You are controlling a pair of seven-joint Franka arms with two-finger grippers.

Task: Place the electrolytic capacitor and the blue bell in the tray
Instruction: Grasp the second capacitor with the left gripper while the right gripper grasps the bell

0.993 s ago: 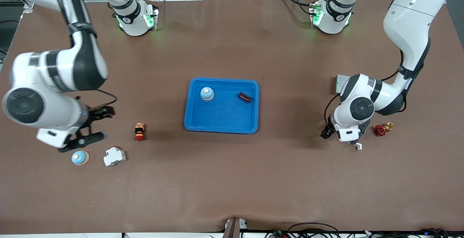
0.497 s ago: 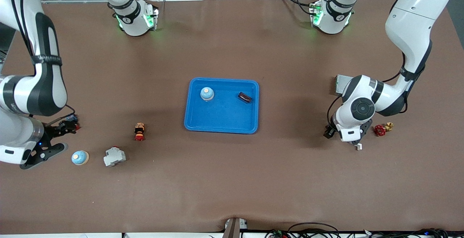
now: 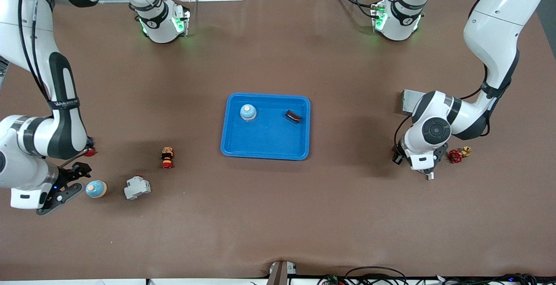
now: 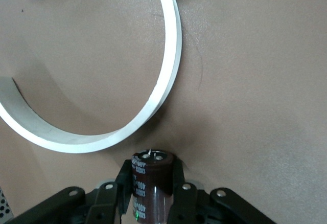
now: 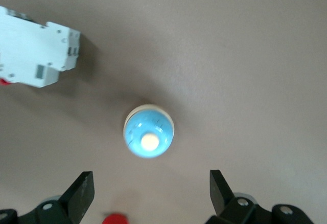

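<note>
The bright-blue tray (image 3: 266,156) lies mid-table. In it stand a blue bell (image 3: 248,112) and a small dark part (image 3: 293,116). A second blue bell (image 3: 96,188) sits on the table near the right arm's end; it also shows in the right wrist view (image 5: 148,132). My right gripper (image 3: 73,181) is open and empty, still well above the table beside this bell, its fingers (image 5: 82,192) apart from it. My left gripper (image 3: 422,168), near the left arm's end, is shut on a dark brown electrolytic capacitor (image 4: 151,179), held upright close to the table.
A white circuit breaker (image 3: 137,187) lies beside the loose bell. A red and black button part (image 3: 167,157) stands between it and the tray. A red valve (image 3: 455,156), a grey metal box (image 3: 407,101) and a white ring (image 4: 166,75) lie by the left gripper.
My right arm has swung toward its end of the table and come down, so its open gripper is now beside the loose bell. My left arm has barely shifted.
</note>
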